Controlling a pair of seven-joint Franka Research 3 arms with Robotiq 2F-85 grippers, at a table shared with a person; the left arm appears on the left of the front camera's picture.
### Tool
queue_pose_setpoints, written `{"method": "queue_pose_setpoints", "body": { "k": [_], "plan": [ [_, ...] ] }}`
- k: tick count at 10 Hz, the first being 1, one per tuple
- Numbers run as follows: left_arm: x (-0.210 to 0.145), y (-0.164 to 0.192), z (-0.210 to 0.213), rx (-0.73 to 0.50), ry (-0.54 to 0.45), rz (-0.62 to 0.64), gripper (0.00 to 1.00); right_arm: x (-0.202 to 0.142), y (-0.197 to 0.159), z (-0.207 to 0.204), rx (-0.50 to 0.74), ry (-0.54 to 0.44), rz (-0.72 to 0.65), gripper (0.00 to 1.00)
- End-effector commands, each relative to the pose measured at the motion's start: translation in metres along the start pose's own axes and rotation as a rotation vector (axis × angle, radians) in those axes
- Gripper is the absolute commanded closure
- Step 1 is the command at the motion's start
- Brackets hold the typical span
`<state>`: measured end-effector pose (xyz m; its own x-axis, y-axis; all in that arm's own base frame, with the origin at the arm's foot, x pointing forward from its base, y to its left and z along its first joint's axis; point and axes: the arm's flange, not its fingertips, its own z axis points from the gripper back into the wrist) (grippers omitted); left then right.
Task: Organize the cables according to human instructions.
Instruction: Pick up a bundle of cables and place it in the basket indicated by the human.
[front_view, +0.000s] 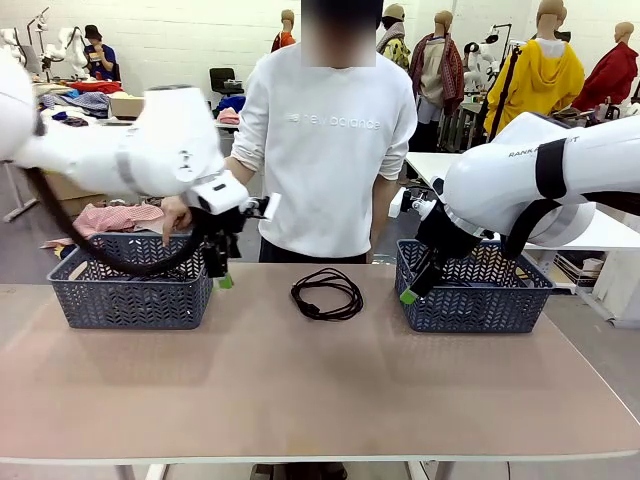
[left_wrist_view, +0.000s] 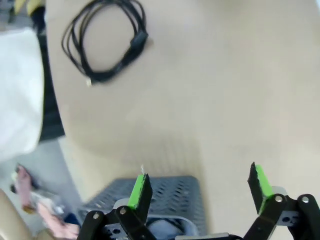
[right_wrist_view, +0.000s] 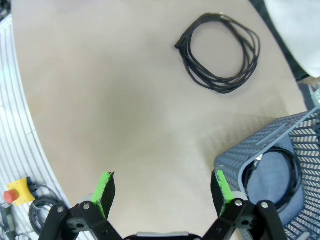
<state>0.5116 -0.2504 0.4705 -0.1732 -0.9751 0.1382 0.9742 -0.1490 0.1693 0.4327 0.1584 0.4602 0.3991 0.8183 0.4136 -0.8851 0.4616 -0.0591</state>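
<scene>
Both grippers hang with jaws spread and nothing held: the left gripper (left_wrist_view: 200, 187) over the left basket (front_view: 130, 290), the right gripper (right_wrist_view: 162, 187) at the right basket (front_view: 475, 295), where one cable (right_wrist_view: 282, 172) lies. Farther off, a coiled cable (front_view: 327, 293) rests mid-table, before the person (front_view: 330, 150).
</scene>
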Motion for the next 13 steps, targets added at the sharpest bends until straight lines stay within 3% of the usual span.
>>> {"method": "queue_pose_setpoints", "body": {
  "k": [1,3,6,13],
  "plan": [
    [0.025,0.035,-0.013,-0.014,0.048,-0.228,0.00,0.000,-0.001,0.001,-0.008,0.005,-0.008,0.00],
    [0.059,0.055,-0.040,-0.060,0.089,-0.404,0.00,0.000,-0.001,0.001,-0.008,0.005,-0.008,0.00],
    [0.088,0.069,-0.076,-0.086,0.096,-0.504,0.00,0.000,-0.001,0.001,-0.008,0.005,-0.008,0.00],
    [0.099,0.070,-0.102,-0.086,0.092,-0.502,0.00,0.000,-0.001,0.001,-0.008,0.005,-0.008,0.00]
  ]
}}
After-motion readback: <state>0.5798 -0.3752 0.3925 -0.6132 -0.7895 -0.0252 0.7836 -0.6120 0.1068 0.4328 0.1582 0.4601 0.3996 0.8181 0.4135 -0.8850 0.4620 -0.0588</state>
